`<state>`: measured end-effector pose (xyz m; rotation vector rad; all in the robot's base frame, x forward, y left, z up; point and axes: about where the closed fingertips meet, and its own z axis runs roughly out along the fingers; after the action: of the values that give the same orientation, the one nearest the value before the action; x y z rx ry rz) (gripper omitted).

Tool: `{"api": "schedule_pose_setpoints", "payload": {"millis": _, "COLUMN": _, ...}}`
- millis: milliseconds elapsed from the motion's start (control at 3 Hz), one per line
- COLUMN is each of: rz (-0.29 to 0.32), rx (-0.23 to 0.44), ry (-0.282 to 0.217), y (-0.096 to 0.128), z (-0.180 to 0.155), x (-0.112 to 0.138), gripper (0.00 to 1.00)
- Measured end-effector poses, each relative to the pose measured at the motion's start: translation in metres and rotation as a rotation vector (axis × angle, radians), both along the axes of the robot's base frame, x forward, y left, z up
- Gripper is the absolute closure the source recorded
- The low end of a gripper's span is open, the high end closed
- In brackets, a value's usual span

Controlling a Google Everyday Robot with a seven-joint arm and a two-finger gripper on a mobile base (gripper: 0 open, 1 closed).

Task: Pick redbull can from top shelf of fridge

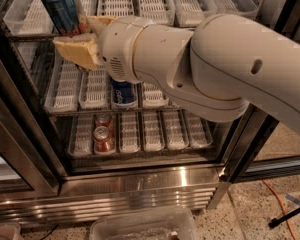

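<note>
The redbull can (pixel 64 9), tall, slim and dark blue with red-orange marks and a silver rim, is tilted at the top left, in front of the top shelf (pixel 140 1) and its white lane trays. My gripper (pixel 76 33) is shut on the can's lower end, with one tan finger (pixel 75 51) below it and the other (pixel 102 20) to its right. My big white arm (pixel 215 69) crosses the fridge (pixel 140 184) opening and hides much of the middle rack.
A shorter blue-and-white can (pixel 124 94) stands on the middle rack under my wrist. A short red can (pixel 103 136) sits on the bottom rack. A dark door frame (pixel 255 134) stands at the right. A clear bin (pixel 140 226) and an orange cable (pixel 285 204) lie on the floor.
</note>
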<state>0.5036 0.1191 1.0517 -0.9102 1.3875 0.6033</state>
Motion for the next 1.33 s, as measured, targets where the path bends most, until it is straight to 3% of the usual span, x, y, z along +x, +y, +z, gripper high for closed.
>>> {"api": "schedule_pose_setpoints", "payload": {"millis": 333, "rz": -0.076, "rx": 0.0, "ry": 0.051, "y": -0.005, "z": -0.012, "x": -0.005, "gripper": 1.0}}
{"api": "schedule_pose_setpoints", "payload": {"millis": 667, "rz": -0.076, "rx": 0.0, "ry": 0.051, "y": -0.005, "z": -0.012, "x": -0.005, "gripper": 1.0}}
{"api": "schedule_pose_setpoints", "payload": {"millis": 1000, "rz": -0.034, "rx": 0.004, "ry": 0.069, "y": -0.003, "z": -0.016, "x": -0.013, "gripper": 1.0}}
{"api": "schedule_pose_setpoints", "payload": {"millis": 1333, "rz": 0.031, "rx": 0.001, "ry": 0.166, "y": -0.017, "z": -0.042, "x": -0.032, "gripper": 1.0}}
